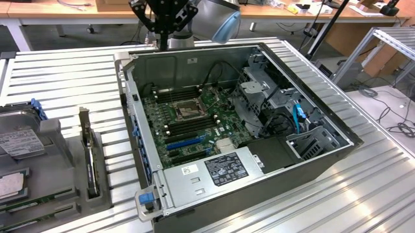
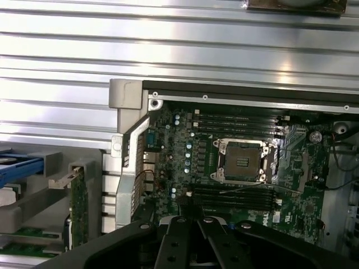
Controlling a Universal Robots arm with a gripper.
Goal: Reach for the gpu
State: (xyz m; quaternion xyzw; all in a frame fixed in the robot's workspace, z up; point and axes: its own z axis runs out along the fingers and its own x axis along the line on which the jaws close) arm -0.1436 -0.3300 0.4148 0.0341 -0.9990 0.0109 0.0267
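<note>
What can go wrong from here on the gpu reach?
1. The claw hangs over the open case edge; a low sideways move might clip its wall.
2. The gpu stands on edge in a narrow gray holder; a misaligned descent could hit the holder or tip the card.

Arm [image 1: 217,19] holds the hand [image 1: 162,25] high (pointing straight down).

Ribbed shiny metal table [image 1: 65,82], matt dark metal case [image 1: 304,177], circuit-board gpu [image 2: 78,207]
</note>
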